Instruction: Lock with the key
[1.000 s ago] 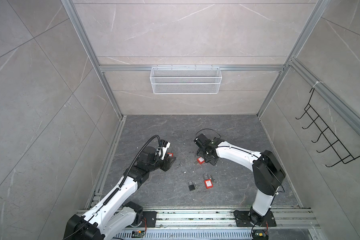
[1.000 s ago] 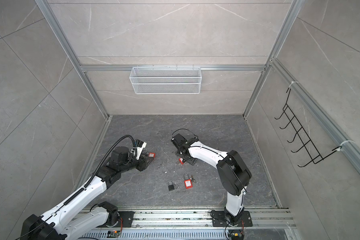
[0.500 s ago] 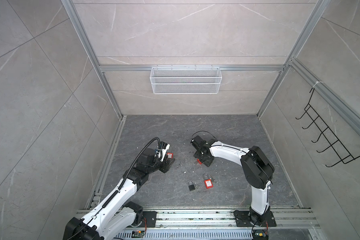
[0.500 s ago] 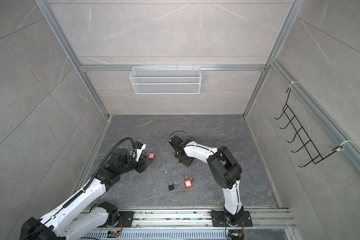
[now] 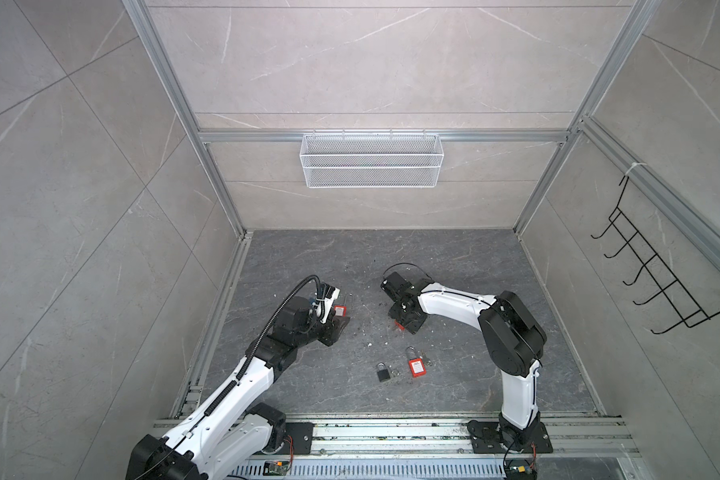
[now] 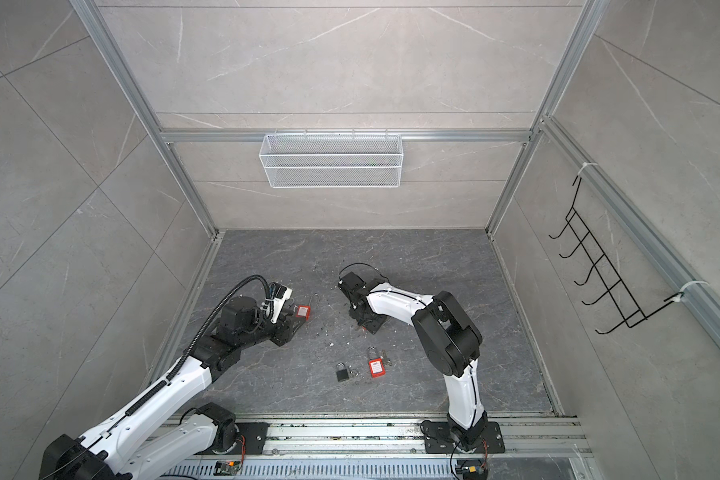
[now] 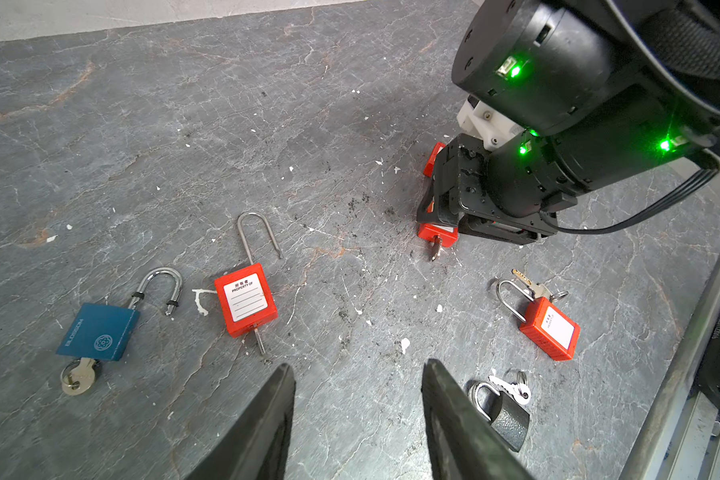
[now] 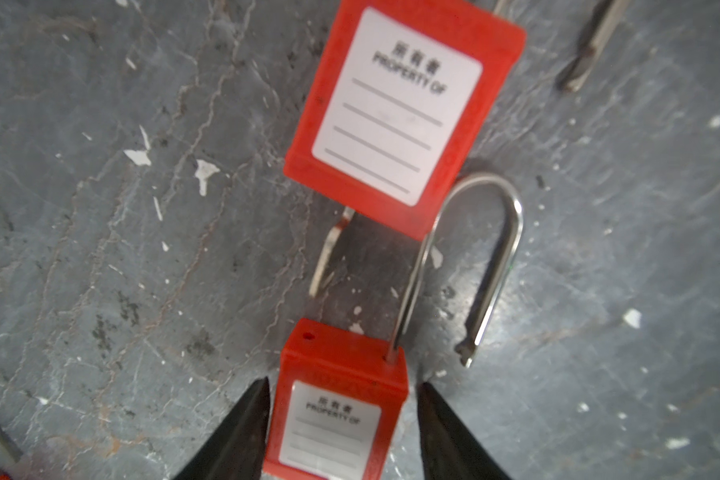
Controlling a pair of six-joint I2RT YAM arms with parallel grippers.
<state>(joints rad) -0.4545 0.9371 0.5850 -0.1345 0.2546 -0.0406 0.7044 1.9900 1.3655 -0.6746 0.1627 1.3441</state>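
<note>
The right jaws are held low over the desk (image 5: 454, 257), partly open, either side of the red padlock (image 8: 333, 411). A slim gap is left at one side of its body, so no firm grip is shown. Its shackle (image 8: 474, 266) is swung open, free end clear of the body. Its key (image 7: 434, 249) is seen sticking out of the base in the left wrist view. A second red padlock (image 8: 391, 108) is laid label-up just beyond the shackle. The left jaws are held approx. half open w/ nothing btwn them, over bare desk. Elsewhere on the desk are laid a long-shackle red padlock (image 7: 246, 301) and a blue padlock (image 7: 98, 332), both unlocked. A closed red padlock (image 7: 551, 328) and a black padlock (image 7: 504, 419) are also laid there, w/ keys beside them.
</note>
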